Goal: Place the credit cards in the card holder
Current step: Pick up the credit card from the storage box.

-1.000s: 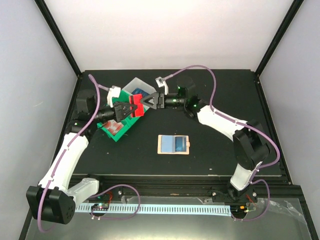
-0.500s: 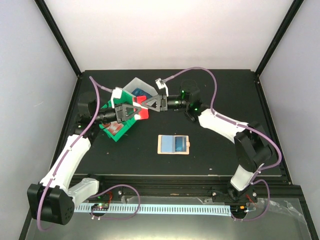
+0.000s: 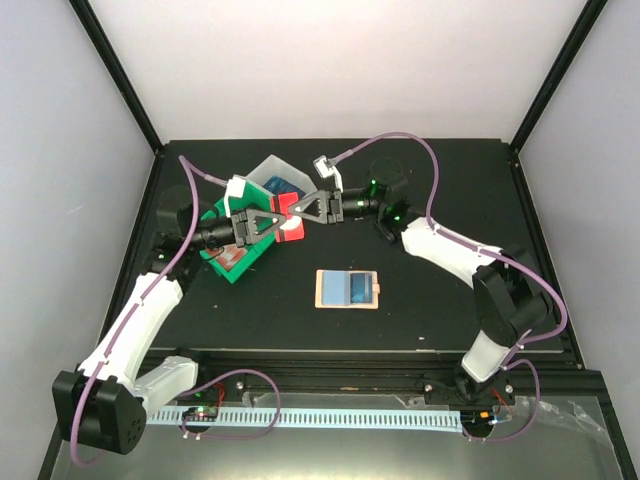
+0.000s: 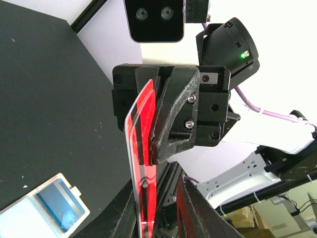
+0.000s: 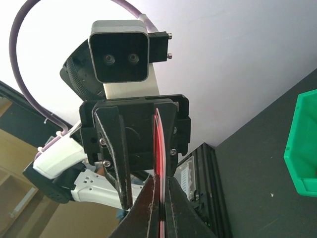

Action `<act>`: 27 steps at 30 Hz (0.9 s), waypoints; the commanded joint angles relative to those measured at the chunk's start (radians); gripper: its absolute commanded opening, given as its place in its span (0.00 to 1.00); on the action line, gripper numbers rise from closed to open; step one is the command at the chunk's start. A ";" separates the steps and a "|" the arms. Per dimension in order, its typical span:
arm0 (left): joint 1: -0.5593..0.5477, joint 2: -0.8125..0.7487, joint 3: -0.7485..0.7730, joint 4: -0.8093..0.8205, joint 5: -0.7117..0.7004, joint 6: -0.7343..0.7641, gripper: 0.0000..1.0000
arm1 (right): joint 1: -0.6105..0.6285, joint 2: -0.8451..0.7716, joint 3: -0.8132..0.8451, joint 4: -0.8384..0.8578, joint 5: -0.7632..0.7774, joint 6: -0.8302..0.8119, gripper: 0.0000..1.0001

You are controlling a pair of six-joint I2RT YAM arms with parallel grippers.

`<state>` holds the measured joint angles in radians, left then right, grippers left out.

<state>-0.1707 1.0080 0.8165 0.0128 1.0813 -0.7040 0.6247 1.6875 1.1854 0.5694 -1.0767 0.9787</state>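
Note:
A red credit card [image 3: 289, 216] stands on edge in the air between my two grippers, above the green bin. My right gripper [image 3: 294, 211] is shut on it; in the right wrist view its fingertips [image 5: 159, 184] pinch the card [image 5: 159, 144]. My left gripper [image 3: 278, 223] faces it with jaws apart; in the left wrist view [image 4: 158, 196] the card [image 4: 143, 153] stands between its fingers, close to the left one. The tan card holder [image 3: 348, 289] lies open on the table with a blue card in it, and also shows in the left wrist view [image 4: 44, 208].
A green bin [image 3: 232, 268] at the left holds a reddish card [image 3: 228, 256]. A white bin [image 3: 268, 170] behind it holds a blue card [image 3: 283, 186]. The green bin's corner shows in the right wrist view [image 5: 302, 144].
The two grippers have stayed close to each other. The red card, first in my left gripper, is now pinched by my right gripper, and my left jaws have opened.

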 commanded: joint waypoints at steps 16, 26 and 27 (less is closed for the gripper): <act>-0.001 0.032 0.013 0.079 0.010 -0.144 0.04 | -0.060 0.051 0.034 -0.030 0.041 0.148 0.16; 0.000 0.054 0.006 0.074 0.006 -0.164 0.06 | -0.086 0.038 -0.009 0.030 0.074 0.215 0.07; 0.000 0.056 0.006 0.077 0.006 -0.169 0.07 | -0.088 0.037 -0.012 0.036 0.073 0.221 0.06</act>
<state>-0.1703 1.0630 0.8143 0.0601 1.0588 -0.8528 0.5571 1.7199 1.1988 0.5732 -1.0485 1.1610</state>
